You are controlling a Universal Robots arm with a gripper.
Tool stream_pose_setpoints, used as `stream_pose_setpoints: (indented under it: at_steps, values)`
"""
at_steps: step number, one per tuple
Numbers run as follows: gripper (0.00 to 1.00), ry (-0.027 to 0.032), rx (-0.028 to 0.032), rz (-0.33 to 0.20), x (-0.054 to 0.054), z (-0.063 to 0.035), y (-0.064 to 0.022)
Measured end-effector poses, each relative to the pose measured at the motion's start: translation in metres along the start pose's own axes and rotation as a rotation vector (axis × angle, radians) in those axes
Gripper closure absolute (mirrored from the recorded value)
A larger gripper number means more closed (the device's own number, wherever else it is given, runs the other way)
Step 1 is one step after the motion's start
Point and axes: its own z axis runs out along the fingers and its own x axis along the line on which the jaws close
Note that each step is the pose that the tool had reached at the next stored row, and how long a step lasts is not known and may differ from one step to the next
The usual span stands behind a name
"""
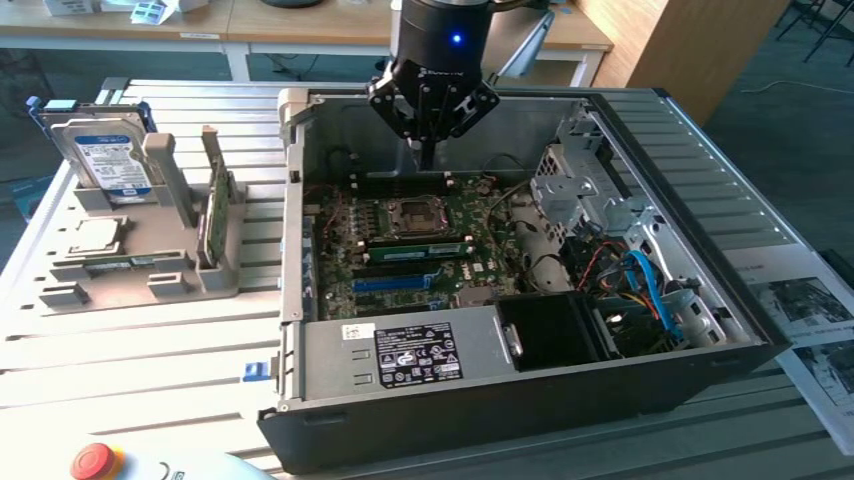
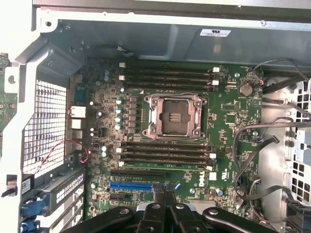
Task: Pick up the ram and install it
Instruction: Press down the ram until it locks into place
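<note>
The ram, a long green stick with dark chips, sits on edge in a memory slot beside the empty CPU socket on the motherboard. My gripper hangs above the open computer case, over the rear of the board and well clear of the ram. Its fingers are shut together with nothing between them. In the wrist view the shut gripper points down at the motherboard, with the CPU socket and rows of dark memory slots below it.
A grey rack at the exterior view's left holds a similar green stick on edge and a silver hard drive. The case walls, drive cage, cables and power supply ring the board.
</note>
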Motion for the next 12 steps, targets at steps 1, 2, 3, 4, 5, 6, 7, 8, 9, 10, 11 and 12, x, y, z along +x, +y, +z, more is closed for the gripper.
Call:
stream_pose_setpoints:
  at_steps: [1,2,3,4,5,6,7,8,9,10,11,12]
  values:
    - [0.9,-0.0007,0.0,0.0,0.0,0.0,0.0]
    - [0.9,-0.0021,0.0002,0.0,0.0,-0.0001,0.0]
    - [0.9,-0.0047,0.0002,0.0,0.0001,-0.0001,0.0]
    - [0.9,-0.008,0.0,0.0,0.0001,-0.0002,0.0]
    - [0.9,-0.0114,-0.0003,0.0,0.0,-0.0002,0.0]
    - [0.9,-0.0135,-0.0008,0.0,-0.0001,-0.0001,0.0]
    - [0.9,-0.014,-0.0009,0.0,-0.0001,0.0,0.0]
    - [0.9,-0.0141,-0.0009,0.0,-0.0001,0.0,0.0]
    - [0.9,-0.0141,-0.0008,0.0,0.0,-0.0001,0.0]
    - [0.9,-0.0141,-0.0008,0.0,0.0,-0.0001,0.0]
    - [0.9,-0.0141,-0.0009,0.0,0.0,-0.0001,0.0]
    - [0.9,-0.0141,-0.0008,0.0,0.0,-0.0001,0.0]
